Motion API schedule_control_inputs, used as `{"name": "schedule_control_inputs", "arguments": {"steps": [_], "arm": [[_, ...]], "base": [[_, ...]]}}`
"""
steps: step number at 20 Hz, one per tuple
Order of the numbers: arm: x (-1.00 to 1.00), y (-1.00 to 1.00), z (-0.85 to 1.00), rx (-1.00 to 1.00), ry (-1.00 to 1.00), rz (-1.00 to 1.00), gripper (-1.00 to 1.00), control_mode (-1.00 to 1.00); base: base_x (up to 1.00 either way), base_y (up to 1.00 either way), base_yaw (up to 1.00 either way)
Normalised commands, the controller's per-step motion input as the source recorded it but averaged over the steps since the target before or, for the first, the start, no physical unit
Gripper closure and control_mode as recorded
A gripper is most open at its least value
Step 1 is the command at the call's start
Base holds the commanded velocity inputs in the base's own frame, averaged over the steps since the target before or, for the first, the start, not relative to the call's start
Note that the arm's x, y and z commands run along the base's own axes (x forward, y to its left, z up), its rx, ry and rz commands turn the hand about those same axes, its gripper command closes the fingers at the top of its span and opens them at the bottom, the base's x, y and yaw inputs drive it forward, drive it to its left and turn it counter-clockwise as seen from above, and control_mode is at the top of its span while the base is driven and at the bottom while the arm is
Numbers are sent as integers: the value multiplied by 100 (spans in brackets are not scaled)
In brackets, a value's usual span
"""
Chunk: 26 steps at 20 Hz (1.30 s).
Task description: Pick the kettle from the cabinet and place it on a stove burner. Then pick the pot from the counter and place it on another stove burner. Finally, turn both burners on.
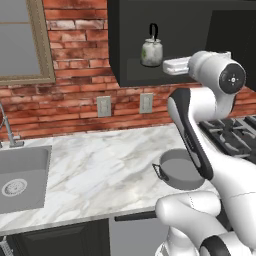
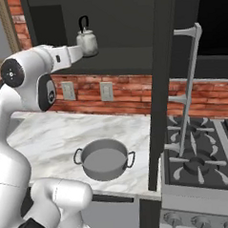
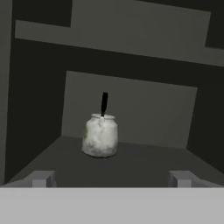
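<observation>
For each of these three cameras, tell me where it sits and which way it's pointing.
Left base view: behind the arm's left, facing counter, pot and kettle; arm at right.
Right base view: behind its right, facing stove burners and cabinet; arm at left.
Hand view: on the hand, looking into the cabinet niche at the kettle; open tool at bottom.
All three share the kettle.

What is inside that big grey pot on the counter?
The pot looks empty: the right base view shows its bare grey bottom. In the left base view the robot's arm covers part of the pot, so that side stays hidden there. It sits on the marble counter.
</observation>
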Motion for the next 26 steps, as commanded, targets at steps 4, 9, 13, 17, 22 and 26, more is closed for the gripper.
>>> {"name": "schedule_control_inputs", "arguments": {"steps": [4,9,13,17,22,26], "arm": [[8,0,0,0,0,1,-100,-100],[4,0,0,0,0,1,-100,-100],[4,0,0,0,0,1,-100,-100],[17,0,0,0,0,0,-100,-100],[30,0,0,0,0,0,-100,-100],[35,0,0,0,0,0,-100,-100]], "base": [[0,0,0],[0,0,0],[0,0,0],[0,0,0],[0,0,0],[0,0,0]]}}
